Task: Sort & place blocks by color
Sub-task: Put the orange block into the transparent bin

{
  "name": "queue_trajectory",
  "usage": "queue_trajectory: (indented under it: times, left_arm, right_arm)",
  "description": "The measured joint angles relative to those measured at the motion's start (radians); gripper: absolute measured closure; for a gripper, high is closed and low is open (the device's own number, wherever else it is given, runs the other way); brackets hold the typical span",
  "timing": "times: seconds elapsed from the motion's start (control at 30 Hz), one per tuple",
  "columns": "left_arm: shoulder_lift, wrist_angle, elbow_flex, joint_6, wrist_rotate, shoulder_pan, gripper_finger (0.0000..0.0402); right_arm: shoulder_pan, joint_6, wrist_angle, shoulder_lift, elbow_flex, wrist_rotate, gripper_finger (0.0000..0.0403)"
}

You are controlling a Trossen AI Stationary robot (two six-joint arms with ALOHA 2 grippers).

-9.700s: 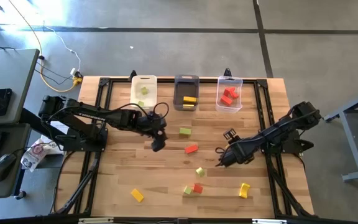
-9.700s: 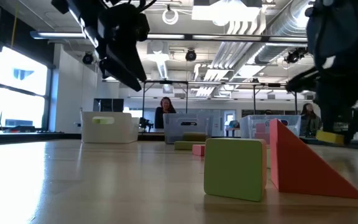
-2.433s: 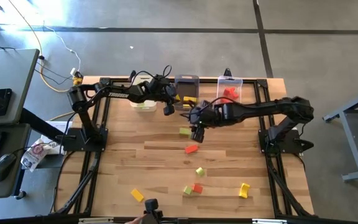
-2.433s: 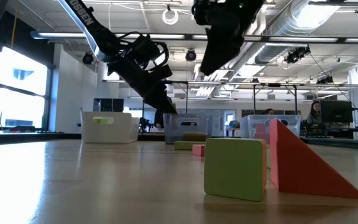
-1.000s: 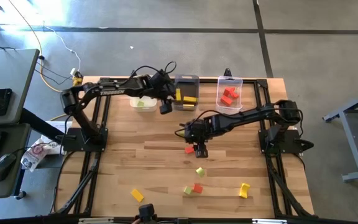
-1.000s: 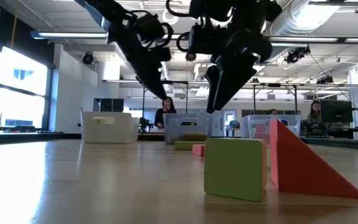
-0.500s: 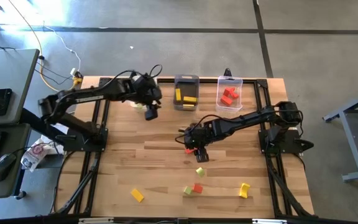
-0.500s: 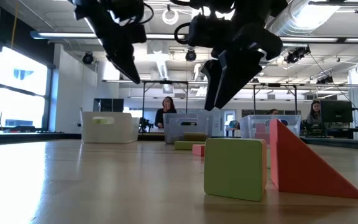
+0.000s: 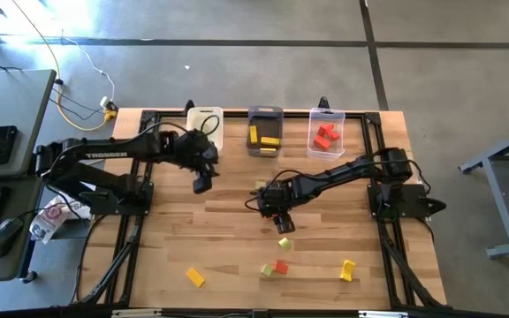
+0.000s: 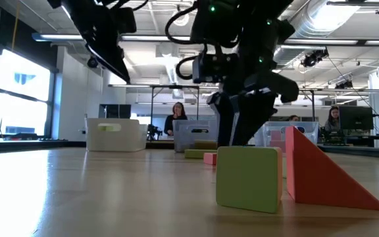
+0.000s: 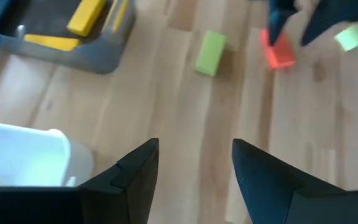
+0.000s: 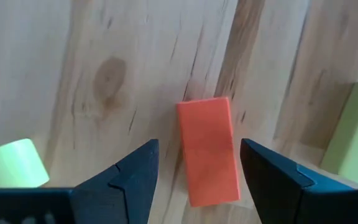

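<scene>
A: High view, pls?
B: Right gripper (image 9: 275, 209) low over mid surface (image 9: 228, 256), above red bar (image 9: 271, 211). Left gripper (image 9: 201, 182) up, near white bin (image 9: 206, 119). Loose blocks toward front edge; others in grey bin (image 9: 264, 132) & clear bin (image 9: 326, 135).
A: Wrist views?
B: Right wrist: fingers (image 12: 132, 177) spread, red bar between, not touching. Left wrist: fingers (image 11: 135, 171) spread, holding nothing; green bar (image 11: 210, 53) lies on wood.

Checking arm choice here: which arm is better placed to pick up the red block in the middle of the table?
The right. Its open gripper already straddles the red block, fingers on either side. The left gripper, open and empty, hangs near the white bin.
</scene>
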Motion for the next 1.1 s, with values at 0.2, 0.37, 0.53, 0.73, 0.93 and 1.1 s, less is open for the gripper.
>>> queue_trajectory:
  times: [0.2, 0.37, 0.53, 0.73, 0.93, 1.1]
  left_arm:
    - [0.0, 0.006, 0.0, -0.016, -0.006, -0.073, 0.0213]
    - [0.0, 0.027, 0.0, -0.014, -0.008, -0.1, 0.0213]
    - [0.0, 0.029, 0.0, 0.005, -0.009, -0.103, 0.0213]
    - [0.0, 0.053, 0.0, 0.052, -0.01, -0.102, 0.0213]
    - [0.0, 0.055, 0.0, 0.09, -0.009, -0.102, 0.0213]
    - [0.001, 0.067, 0.0, 0.131, -0.009, -0.1, 0.0213]
  right_arm:
    - [0.0, 0.002, -0.001, 0.035, 0.0, 0.034, 0.019]
    - [0.0, 0.014, -0.003, 0.046, 0.002, 0.045, 0.0192]
    - [0.0, 0.054, -0.009, 0.046, 0.002, 0.035, 0.0242]
    - [0.0, 0.079, -0.014, 0.044, 0.003, 0.015, 0.0306]
    - [0.0, 0.097, -0.056, 0.039, 0.004, 0.035, 0.0306]
    - [0.0, 0.098, -0.092, 0.011, 0.0, 0.082, 0.0306]
